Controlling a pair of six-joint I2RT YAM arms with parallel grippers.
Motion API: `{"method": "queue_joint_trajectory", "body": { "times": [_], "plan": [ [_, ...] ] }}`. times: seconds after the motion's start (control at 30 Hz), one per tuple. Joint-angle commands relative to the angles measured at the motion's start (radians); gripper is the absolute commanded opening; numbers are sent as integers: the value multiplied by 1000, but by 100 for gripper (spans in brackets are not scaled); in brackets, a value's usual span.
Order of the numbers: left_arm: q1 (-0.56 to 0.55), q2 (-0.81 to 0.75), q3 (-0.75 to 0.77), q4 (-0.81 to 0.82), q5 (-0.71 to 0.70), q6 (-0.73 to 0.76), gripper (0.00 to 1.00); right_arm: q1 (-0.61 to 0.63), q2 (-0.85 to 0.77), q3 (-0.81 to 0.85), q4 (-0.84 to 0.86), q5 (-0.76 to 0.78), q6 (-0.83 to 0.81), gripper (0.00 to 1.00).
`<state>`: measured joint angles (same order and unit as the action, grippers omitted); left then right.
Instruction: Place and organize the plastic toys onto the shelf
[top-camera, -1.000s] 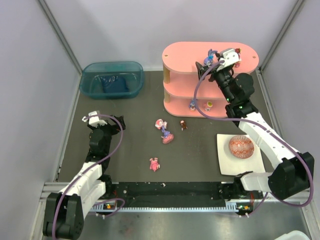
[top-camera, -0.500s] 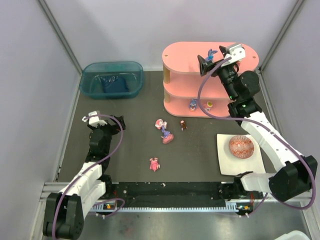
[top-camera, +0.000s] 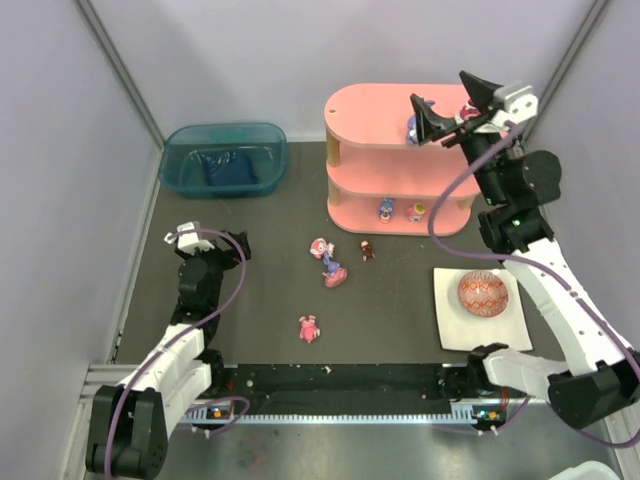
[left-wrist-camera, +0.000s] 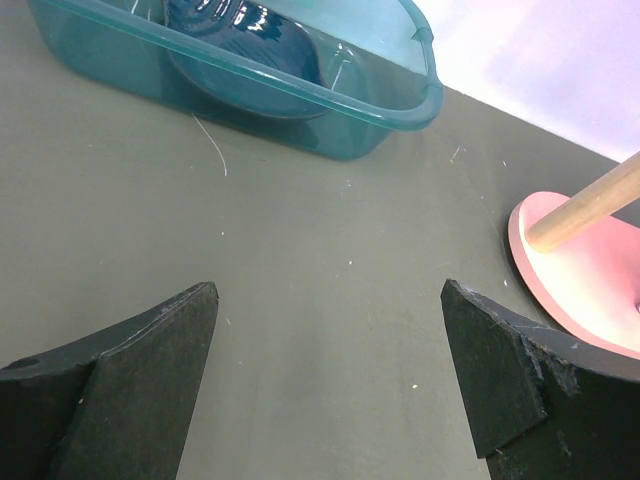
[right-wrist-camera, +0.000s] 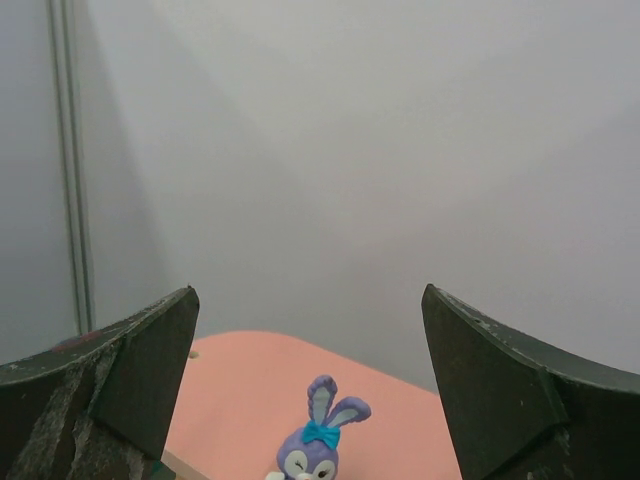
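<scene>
The pink shelf (top-camera: 370, 108) stands at the back right. A purple-blue bunny toy (top-camera: 413, 128) stands upright on its top board, also seen low in the right wrist view as the bunny (right-wrist-camera: 316, 446) on the pink board (right-wrist-camera: 230, 395). My right gripper (top-camera: 455, 103) hangs open above and in front of the bunny, holding nothing. Two small toys (top-camera: 385, 208) (top-camera: 417, 211) stand on the lowest tier. Several toys lie on the table: a pink one (top-camera: 320, 247), a purple-pink one (top-camera: 333, 273), a dark red one (top-camera: 367, 250) and a pink one (top-camera: 308, 327). My left gripper (top-camera: 208, 238) rests open and empty at the left.
A teal bin (top-camera: 224, 158) sits at the back left, ahead of the left gripper (left-wrist-camera: 330, 330) as the bin (left-wrist-camera: 300, 85). The shelf's bottom board (left-wrist-camera: 575, 300) and a wooden post (left-wrist-camera: 590, 198) show at that view's right. A patterned egg (top-camera: 483, 293) lies on a white plate (top-camera: 452, 330).
My right gripper has risen and drawn back to the right, away from the bunny, which stays on the top board. Its jaws spread a little wider. The left arm has not moved.
</scene>
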<state>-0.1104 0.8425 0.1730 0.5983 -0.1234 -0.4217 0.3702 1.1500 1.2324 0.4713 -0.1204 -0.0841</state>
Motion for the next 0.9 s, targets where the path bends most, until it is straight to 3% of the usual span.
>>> {"method": "queue_joint_trajectory", "body": {
  "times": [0.0,0.47,0.63,0.87],
  "plan": [
    [8,-5,-10,55,7,-11,99,-8,-99,24,0,-59,69,94],
    [11,1,-6,51,10,-11,99,-1,-371,-275,-241,-120,135,93],
    [12,3,-6,51,10,-12,99,3,-378,-361,-212,-88,116,92],
    [14,4,-4,51,11,-15,99,4,-308,-338,-162,-56,136,93]
  ]
}}
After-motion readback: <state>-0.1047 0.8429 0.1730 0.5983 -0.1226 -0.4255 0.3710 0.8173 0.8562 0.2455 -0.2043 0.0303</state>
